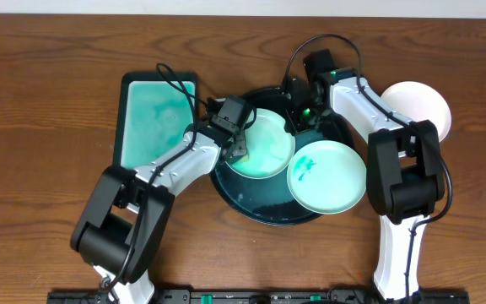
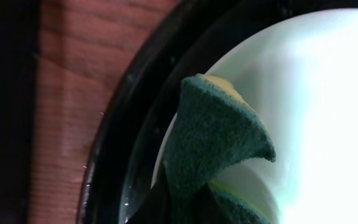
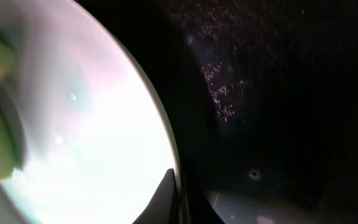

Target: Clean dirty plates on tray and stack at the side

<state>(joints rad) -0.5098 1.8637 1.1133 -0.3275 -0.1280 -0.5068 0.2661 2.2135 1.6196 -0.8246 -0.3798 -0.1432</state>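
Note:
The round black tray (image 1: pixel 260 203) holds two plates. My left gripper (image 1: pixel 241 142) is shut on a green and yellow sponge (image 2: pixel 216 137) and presses it on the left edge of the back plate (image 1: pixel 264 150), which also shows in the left wrist view (image 2: pixel 316 112). My right gripper (image 1: pixel 298 118) is shut on that plate's far rim (image 3: pixel 92 124), with the rim pinched between its fingers (image 3: pixel 180 199). The second plate (image 1: pixel 327 176) lies at the tray's front right with teal smears. A third plate (image 1: pixel 418 108), white, sits on the table to the right, outside the tray.
A rectangular teal tray (image 1: pixel 157 118) with a dark rim lies left of the round tray, close to my left arm. Water droplets dot the black tray floor (image 3: pixel 272 93). The brown wooden table (image 1: pixel 49 101) surrounds everything.

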